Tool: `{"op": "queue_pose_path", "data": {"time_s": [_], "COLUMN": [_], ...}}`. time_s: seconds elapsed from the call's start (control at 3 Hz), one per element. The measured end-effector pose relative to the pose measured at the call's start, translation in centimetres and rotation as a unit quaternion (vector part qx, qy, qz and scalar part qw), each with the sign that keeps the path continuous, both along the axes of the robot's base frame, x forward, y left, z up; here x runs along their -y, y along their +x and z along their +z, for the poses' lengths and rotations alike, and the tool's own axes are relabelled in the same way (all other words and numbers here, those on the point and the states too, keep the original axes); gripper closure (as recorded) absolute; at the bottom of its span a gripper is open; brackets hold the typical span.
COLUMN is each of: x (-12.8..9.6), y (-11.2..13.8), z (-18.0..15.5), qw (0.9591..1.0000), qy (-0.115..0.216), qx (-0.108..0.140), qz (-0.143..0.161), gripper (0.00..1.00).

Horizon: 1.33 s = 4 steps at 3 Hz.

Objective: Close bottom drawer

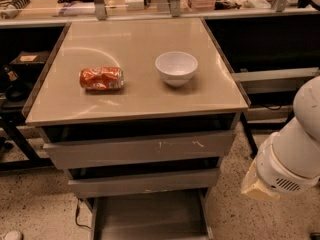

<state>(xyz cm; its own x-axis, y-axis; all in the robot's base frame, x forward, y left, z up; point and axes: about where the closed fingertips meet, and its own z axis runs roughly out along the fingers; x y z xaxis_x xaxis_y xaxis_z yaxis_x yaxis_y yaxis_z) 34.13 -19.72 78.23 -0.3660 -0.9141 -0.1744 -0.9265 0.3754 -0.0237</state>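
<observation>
The bottom drawer [150, 215] is the lowest of three grey drawers under the beige table. It stands pulled far out as a shallow empty tray, and its front reaches the lower edge of the picture. The middle drawer [144, 182] and the top drawer [140, 149] with white scratches stick out a little. A white arm segment [292, 154] with a beige end [256, 186] shows at the right, beside the drawers and level with them. My gripper itself is that beige end.
A crushed orange can [101, 78] lies on its side and a white bowl [176, 68] stands on the table top [135, 39]. A cluttered bench runs along the back. A black shelf frame [270, 79] stands to the right. The floor is speckled.
</observation>
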Motion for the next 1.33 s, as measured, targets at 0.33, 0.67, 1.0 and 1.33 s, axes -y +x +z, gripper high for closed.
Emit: {"op": "queue_pose_path", "data": {"time_s": [0.33,0.67,1.0,1.33], "x": [0.0,-0.6,-1.8,-3.0], "y": [0.0,-0.9,-2.4,-3.2], "z": [0.0,-3.9,-11.4,-19.1], "qw": [1.0000,0.9999,0.9987,0.9968], "qy": [0.000,0.008,0.021,0.019], "qx": [0.000,-0.011,-0.034,-0.064], "qz": [0.000,-0.011,-0.030,-0.043], "gripper": [1.00,1.00,1.00,1.00]}}
